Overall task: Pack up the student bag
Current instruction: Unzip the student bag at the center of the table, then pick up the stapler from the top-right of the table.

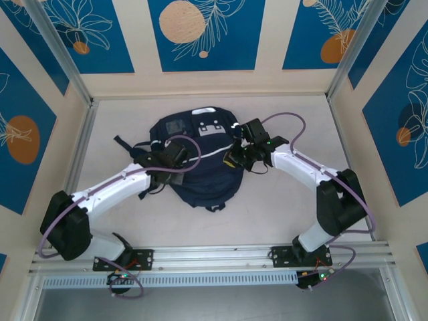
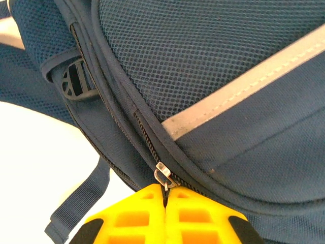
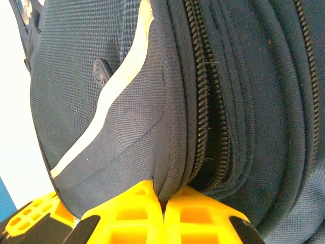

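The student bag (image 1: 200,175) lies flat mid-counter (image 1: 281,214), front up. Its long axis runs near to far, with the white-patched top at the far end, and its contents cannot be made out. The left tool (image 2: 165,195) is pressed together on a zip pull (image 2: 163,177). The right tool (image 3: 163,203) pinches a fabric fold of the bag beside a zip (image 3: 203,101).

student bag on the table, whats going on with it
Two robot arms are working on the navy student bag, which lies flat mid-table. The left pincer is shut on a zipper pull along the bag's side. The right pincer is shut on a fold of the bag's edge, beside a zipper that looks partly open.
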Robot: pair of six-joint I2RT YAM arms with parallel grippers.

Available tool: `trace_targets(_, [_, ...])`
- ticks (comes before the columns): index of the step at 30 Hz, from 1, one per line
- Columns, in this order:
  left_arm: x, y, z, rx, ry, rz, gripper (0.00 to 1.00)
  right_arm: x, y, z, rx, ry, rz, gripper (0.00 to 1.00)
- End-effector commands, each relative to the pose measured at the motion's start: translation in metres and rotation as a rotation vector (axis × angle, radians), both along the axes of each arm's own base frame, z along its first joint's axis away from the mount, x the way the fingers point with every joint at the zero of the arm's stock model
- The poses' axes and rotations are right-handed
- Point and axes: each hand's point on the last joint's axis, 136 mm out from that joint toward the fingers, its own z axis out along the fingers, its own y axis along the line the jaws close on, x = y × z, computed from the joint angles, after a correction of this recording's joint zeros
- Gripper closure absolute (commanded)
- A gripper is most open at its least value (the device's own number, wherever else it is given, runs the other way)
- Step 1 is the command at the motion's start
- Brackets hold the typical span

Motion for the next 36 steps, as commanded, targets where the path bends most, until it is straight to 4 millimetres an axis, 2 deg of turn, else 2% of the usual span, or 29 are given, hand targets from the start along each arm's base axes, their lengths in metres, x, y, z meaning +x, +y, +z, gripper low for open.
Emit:
trace_targets(1, [0.020,0.017,0.007,0.005,-0.028,0.079,1.00,0.012,0.003,0.007,0.003,-0.053,0.040,0.93])
trace_targets(3, [0.023,0.015,0.010,-0.019,-0.029,0.071,1.00,0.013,0.003,0.012,-0.008,-0.072,0.074,0.84])
trace_targets(5, [0.022,0.017,0.014,-0.031,-0.022,0.072,0.97,0.013,-0.003,0.019,-0.063,-0.108,0.107,0.64])
trace_targets(7, [0.018,0.022,0.018,-0.039,-0.010,0.087,0.80,0.014,-0.016,0.024,-0.147,-0.149,0.114,0.51])
trace_targets(11, [0.007,0.035,0.031,-0.055,-0.006,0.123,0.48,0.026,-0.057,0.032,-0.369,-0.230,0.112,0.33])
trace_targets(18, [-0.005,0.063,0.066,-0.081,-0.070,0.216,0.20,0.071,-0.134,0.021,-0.733,-0.238,0.133,0.10])
trace_targets(23, [-0.008,0.070,0.082,-0.101,-0.117,0.229,0.07,0.105,-0.168,0.005,-0.821,-0.176,0.167,0.02])
trace_targets(25, [-0.010,0.070,0.084,-0.110,-0.118,0.224,0.05,0.115,-0.174,0.000,-0.824,-0.170,0.192,0.00])
trace_targets(30, [-0.012,0.063,0.081,-0.145,-0.099,0.206,0.02,0.136,-0.168,-0.021,-0.736,-0.159,0.321,0.03])
trace_targets(36, [-0.014,0.057,0.080,-0.163,-0.083,0.175,0.00,0.151,-0.160,-0.033,-0.689,-0.153,0.418,0.18])
